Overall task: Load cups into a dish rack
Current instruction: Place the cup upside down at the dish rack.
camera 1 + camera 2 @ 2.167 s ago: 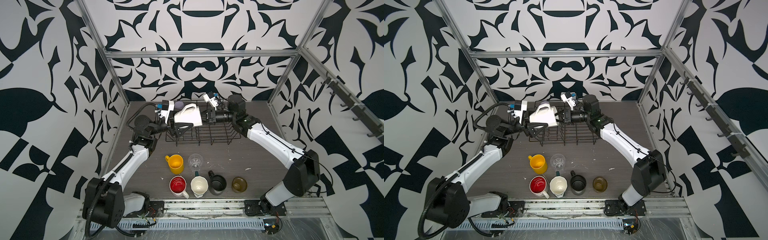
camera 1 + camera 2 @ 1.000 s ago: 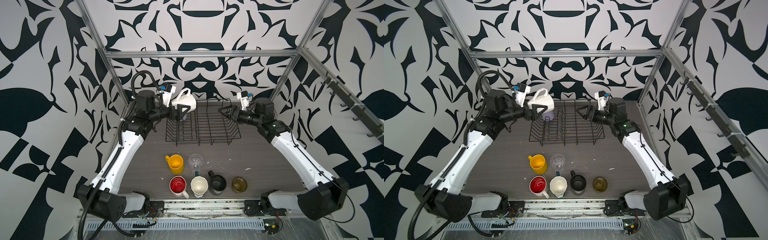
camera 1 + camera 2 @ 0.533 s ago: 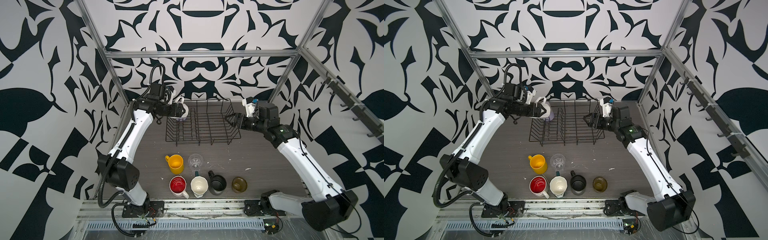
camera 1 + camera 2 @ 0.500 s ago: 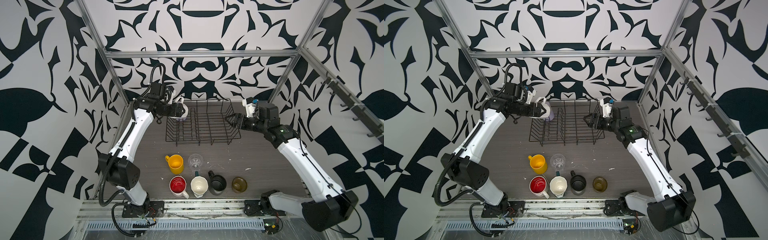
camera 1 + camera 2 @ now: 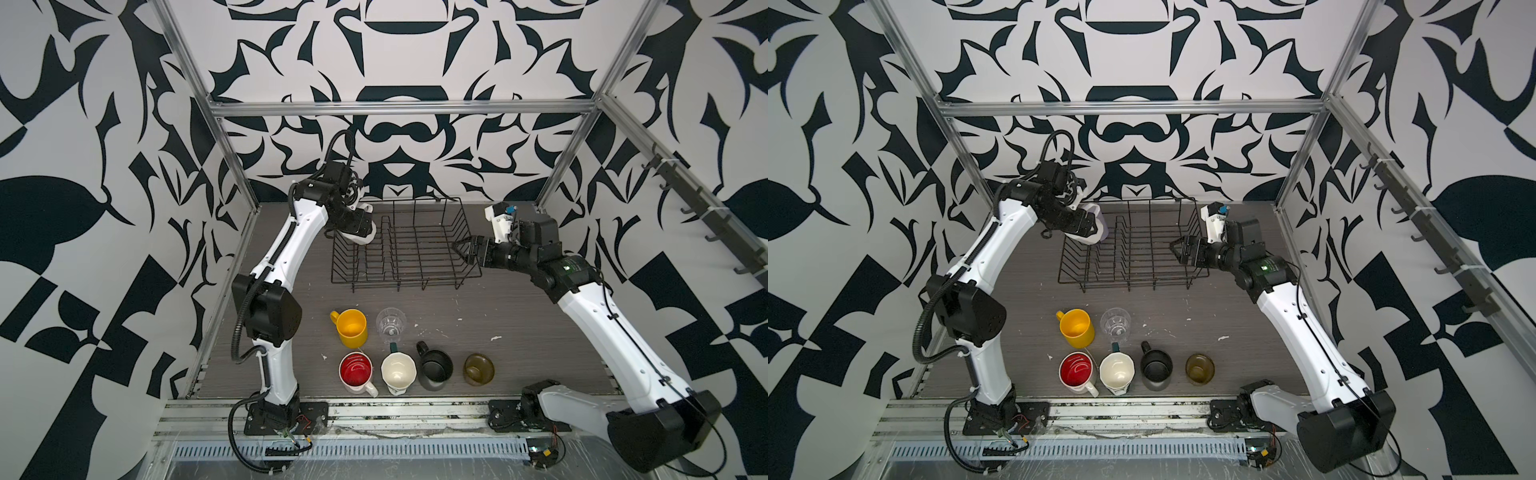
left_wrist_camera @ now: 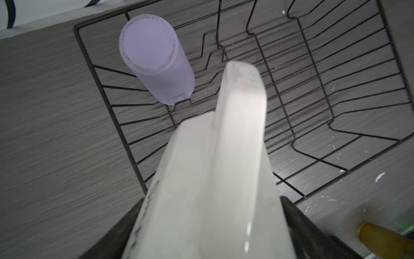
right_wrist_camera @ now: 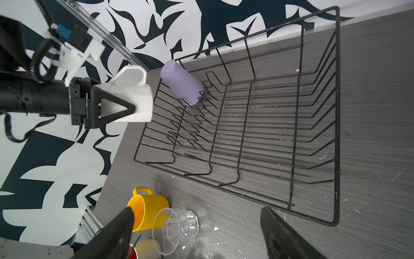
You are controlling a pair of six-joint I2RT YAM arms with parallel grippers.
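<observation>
The black wire dish rack (image 5: 415,286) (image 5: 1133,286) stands at the back of the table. A lilac tumbler (image 6: 156,60) (image 7: 181,83) rests upside down in its far-left corner. My left gripper (image 5: 359,226) (image 5: 1086,224) (image 6: 208,213) is shut on the white faceted mug (image 5: 362,239) (image 5: 1096,237) (image 6: 224,179) (image 7: 132,98), held tilted, mouth down, just above that corner, beside the tumbler. My right gripper (image 5: 461,249) (image 5: 1177,249) (image 7: 198,213) hangs open and empty over the rack's right wall.
Several cups stand near the front edge: yellow mug (image 5: 351,328), clear glass (image 5: 390,324), red-inside mug (image 5: 356,371), cream-inside teal mug (image 5: 398,372), black mug (image 5: 434,368), olive-brown cup (image 5: 478,369). Patterned walls close in the left, right and back.
My left arm has swung the white mug from the rack's front left to its far-left corner. My right gripper has drawn back from the mug to the rack's right side.
</observation>
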